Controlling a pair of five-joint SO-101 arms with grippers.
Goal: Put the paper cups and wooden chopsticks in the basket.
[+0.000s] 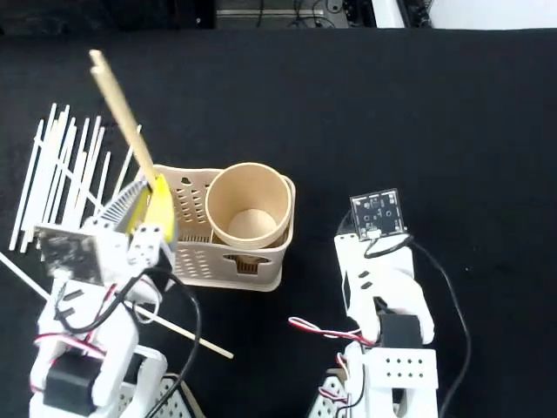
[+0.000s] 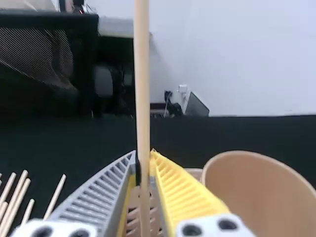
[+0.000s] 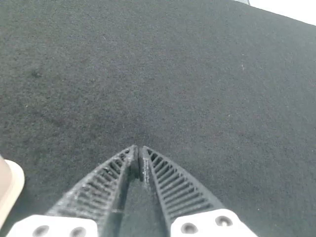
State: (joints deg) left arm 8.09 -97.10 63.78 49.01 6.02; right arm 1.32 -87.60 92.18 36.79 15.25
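My left gripper [image 1: 146, 193] pinches one chopstick [image 1: 120, 104], which sticks up toward 11 o'clock, right at the 9 o'clock rim of the basket [image 1: 228, 263]. A cup [image 1: 250, 225] sits inside the basket. At its 9 o'clock lie loose chopsticks [image 1: 61, 165], with a stray stick [image 1: 178, 331] at 7. My right gripper [image 3: 138, 159] is pressed together, holding nothing, over the table [image 1: 418, 113] at 3 o'clock.

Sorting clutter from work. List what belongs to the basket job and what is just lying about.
Job: basket; paper cup inside it; chopstick in the left gripper; loose chopsticks on the table; stray chopstick near the arms.
Lying about: cables past the table's far edge; right gripper, shut on nothing.
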